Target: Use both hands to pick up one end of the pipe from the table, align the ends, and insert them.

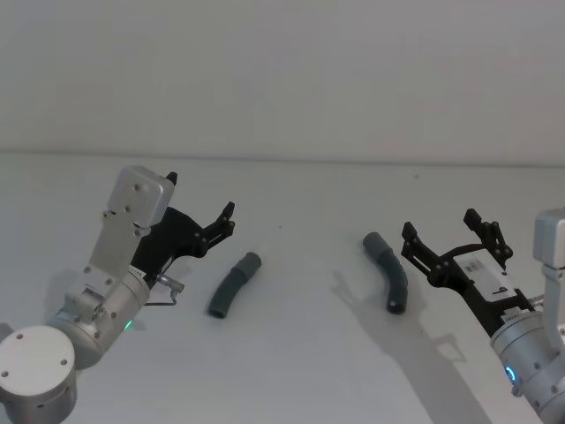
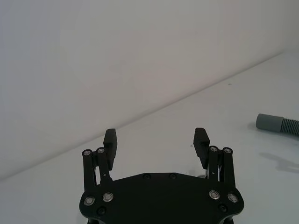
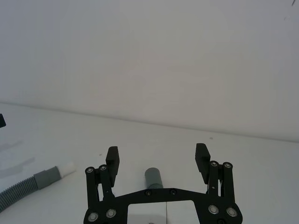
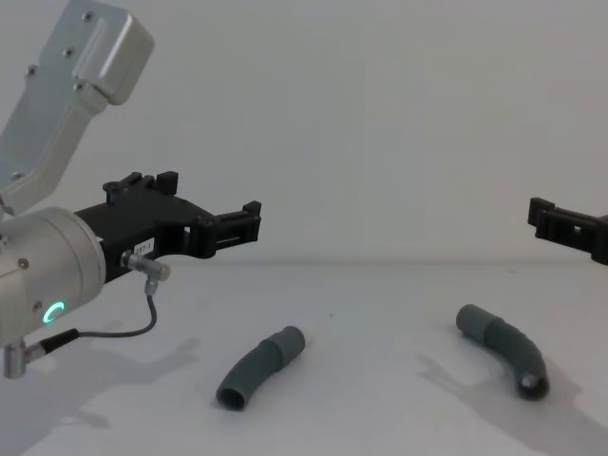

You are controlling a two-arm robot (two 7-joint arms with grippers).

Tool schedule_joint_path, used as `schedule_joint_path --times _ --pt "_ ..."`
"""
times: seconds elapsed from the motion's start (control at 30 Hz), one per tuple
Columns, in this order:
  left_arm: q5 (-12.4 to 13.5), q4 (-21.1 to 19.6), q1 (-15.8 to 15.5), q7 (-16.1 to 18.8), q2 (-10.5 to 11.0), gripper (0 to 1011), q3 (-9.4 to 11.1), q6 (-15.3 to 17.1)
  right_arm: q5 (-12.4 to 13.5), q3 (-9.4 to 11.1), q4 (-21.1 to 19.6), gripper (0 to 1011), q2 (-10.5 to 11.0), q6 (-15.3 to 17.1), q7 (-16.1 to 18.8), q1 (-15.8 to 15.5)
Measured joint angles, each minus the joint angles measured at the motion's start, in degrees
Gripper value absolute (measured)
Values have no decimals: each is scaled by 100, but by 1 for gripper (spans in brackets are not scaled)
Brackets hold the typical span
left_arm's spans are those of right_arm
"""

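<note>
White counter [image 1: 291, 380] holds a left pipe [image 1: 233, 284] and right pipe [image 1: 387, 269], likely light and flexible, best held mid-curve; left gripper [image 1: 201, 196] and right gripper [image 1: 440, 223] gape open.

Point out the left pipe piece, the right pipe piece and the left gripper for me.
Left pipe piece [image 1: 234, 284], head view, middle of its curved body.
Right pipe piece [image 1: 391, 272], head view, middle of its bend.
Left gripper [image 2: 155, 136], left wrist view, midway between its open fingertips.
</note>
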Motion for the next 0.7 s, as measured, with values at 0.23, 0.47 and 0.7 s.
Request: schedule_joint_path --times 0.23,0.47,0.7 --pt "0 0 0 0 0 1000 0 0 0 0 0 1001 0 0 0 0" --pt "0 0 0 0 0 1000 0 0 0 0 0 1001 0 0 0 0" --pt "0 0 0 0 0 1000 0 0 0 0 0 1001 0 0 0 0"
